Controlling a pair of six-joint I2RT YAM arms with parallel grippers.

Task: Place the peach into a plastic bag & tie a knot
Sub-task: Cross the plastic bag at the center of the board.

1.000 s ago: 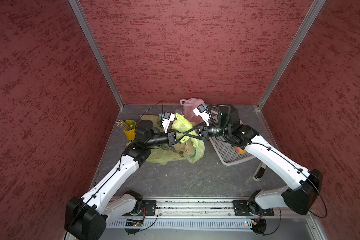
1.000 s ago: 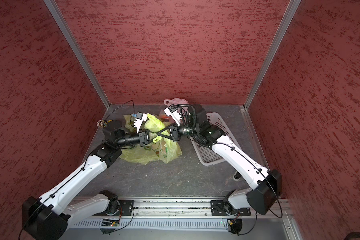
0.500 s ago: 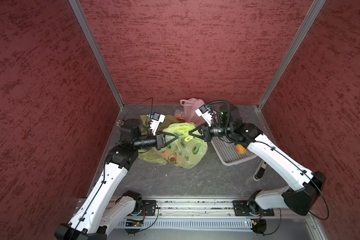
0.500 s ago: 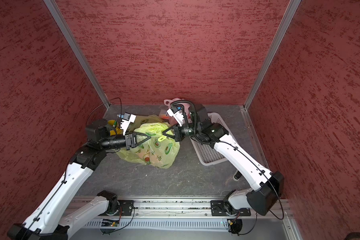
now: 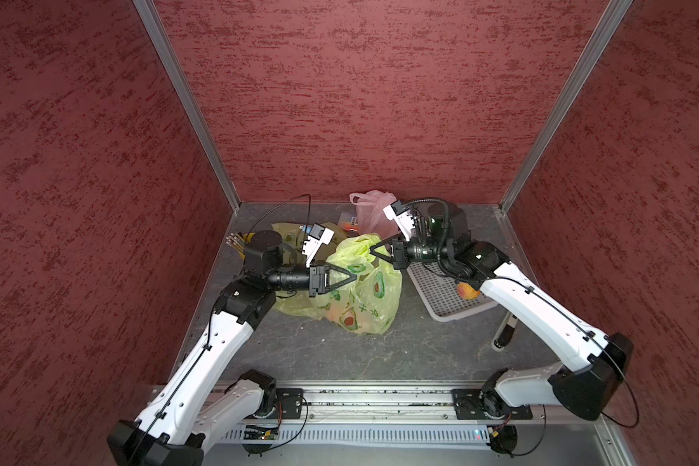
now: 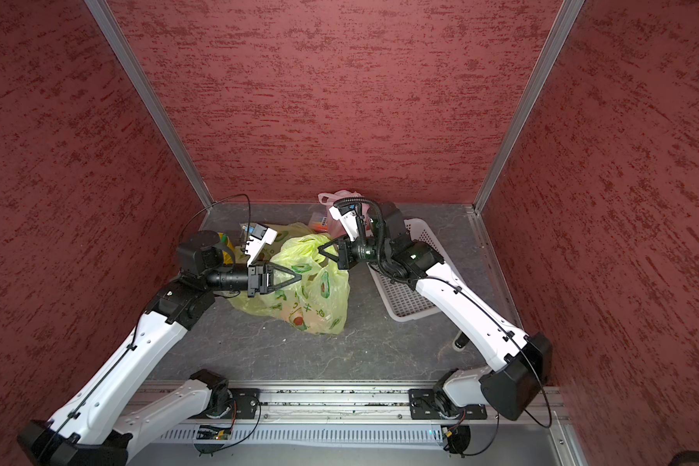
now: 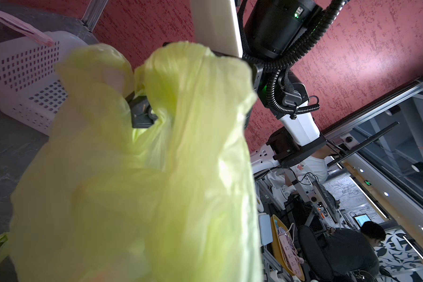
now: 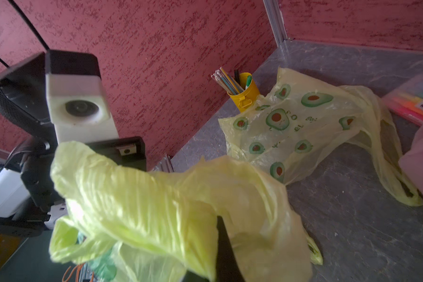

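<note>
Left gripper [image 5: 353, 278] pinches the bag [image 5: 374, 298], jaws closed. Right gripper [image 5: 374, 248] clamps its top.

Green bag [image 8: 156, 207] bunched close; avocado-print bag [image 8: 303, 127] flat beside pencil cup [image 8: 244, 95].

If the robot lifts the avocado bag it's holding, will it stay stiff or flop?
Probably flops: the bag is thin, crinkled film sagging between the left gripper and right gripper. Its bottom likely hangs heavier; something orange shows through.
</note>
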